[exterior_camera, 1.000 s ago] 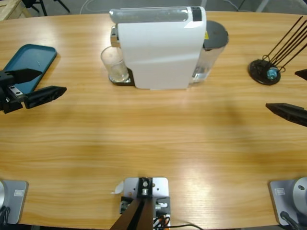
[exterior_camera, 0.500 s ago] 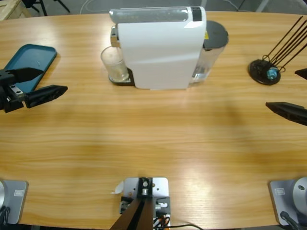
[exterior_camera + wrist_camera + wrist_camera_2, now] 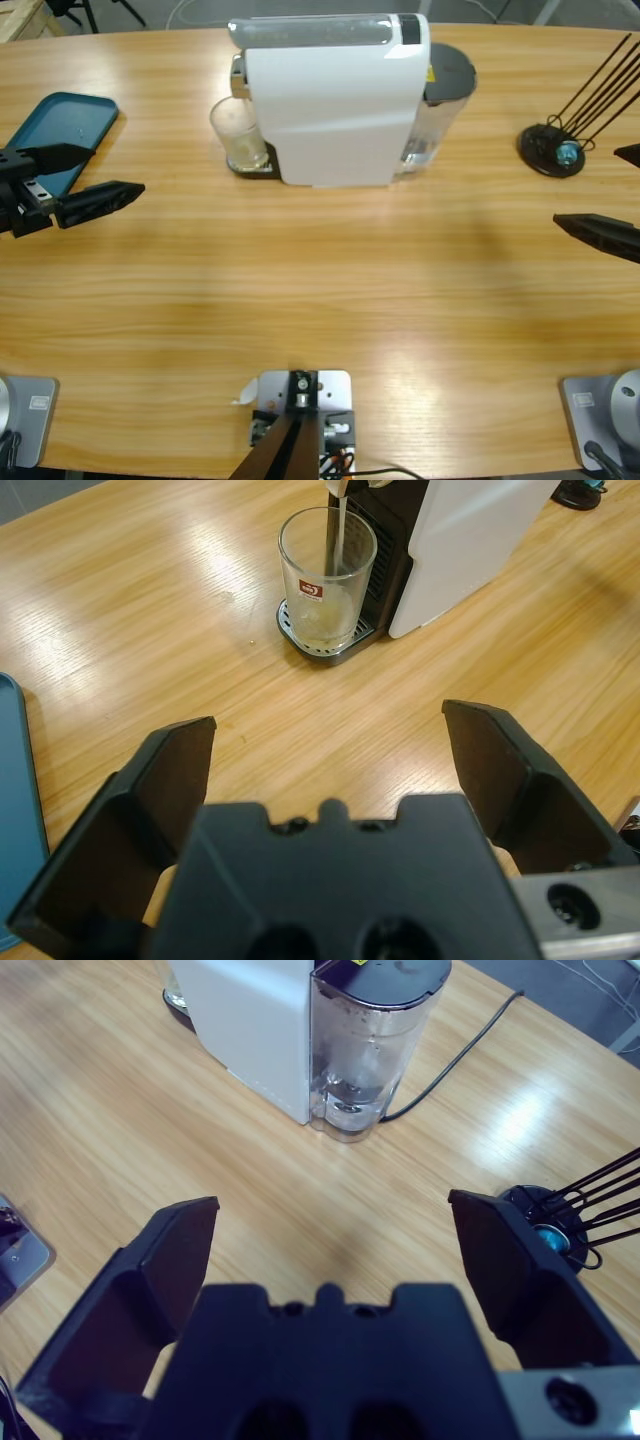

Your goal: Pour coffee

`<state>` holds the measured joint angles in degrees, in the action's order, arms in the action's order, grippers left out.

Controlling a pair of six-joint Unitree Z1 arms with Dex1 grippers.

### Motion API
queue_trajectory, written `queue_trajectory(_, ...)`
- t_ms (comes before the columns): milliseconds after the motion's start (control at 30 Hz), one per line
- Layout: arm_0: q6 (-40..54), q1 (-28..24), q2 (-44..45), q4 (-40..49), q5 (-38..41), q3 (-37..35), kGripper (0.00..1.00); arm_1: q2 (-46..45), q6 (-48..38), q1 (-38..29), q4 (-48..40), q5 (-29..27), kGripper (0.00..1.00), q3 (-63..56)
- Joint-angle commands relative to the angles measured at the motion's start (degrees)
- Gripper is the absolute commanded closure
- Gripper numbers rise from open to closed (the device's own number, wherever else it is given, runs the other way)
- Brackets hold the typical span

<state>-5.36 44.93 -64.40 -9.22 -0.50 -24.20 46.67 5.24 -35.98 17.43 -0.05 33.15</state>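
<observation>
My left hand (image 3: 72,178), spread wide and empty, has crept slightly toward three o'clock; the right hand (image 3: 330,1250) is equally wide, idle. The glass (image 3: 327,580) sits under the coffee machine (image 3: 335,100) spout, filling, so I wait.

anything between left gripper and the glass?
Nothing: bare wooden table runs from the open left gripper to the glass under the coffee machine. Left wrist view shows it; high view agrees.
</observation>
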Motion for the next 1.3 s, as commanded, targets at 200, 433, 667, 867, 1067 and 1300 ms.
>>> queue_trajectory(200,0.53,0.51,-2.28,-1.07,1.96,1.96,0.004,-0.26,-0.59,0.03,-0.56,0.56,0.000,-2.13)
queue_trajectory(433,0.67,0.51,-2.75,-1.07,2.26,1.96,0.004,-0.11,-0.66,0.03,-0.61,0.40,0.000,-2.20)
queue_trajectory(667,0.88,0.51,-3.10,-1.07,2.96,1.87,0.009,-0.09,-0.67,0.03,-0.65,0.43,0.000,-2.21)
queue_trajectory(867,2.58,0.51,-3.12,-1.16,2.87,1.79,0.009,0.00,-0.85,0.03,-0.56,0.49,0.000,-2.21)
queue_trajectory(1067,6.66,0.51,-4.09,-1.93,2.87,1.75,0.015,-0.11,-0.85,0.03,-0.65,0.49,0.000,-2.21)
queue_trajectory(1300,10.95,0.51,-6.79,-2.56,2.45,1.24,0.161,-0.26,-0.85,0.03,-0.66,0.71,0.000,-2.21)
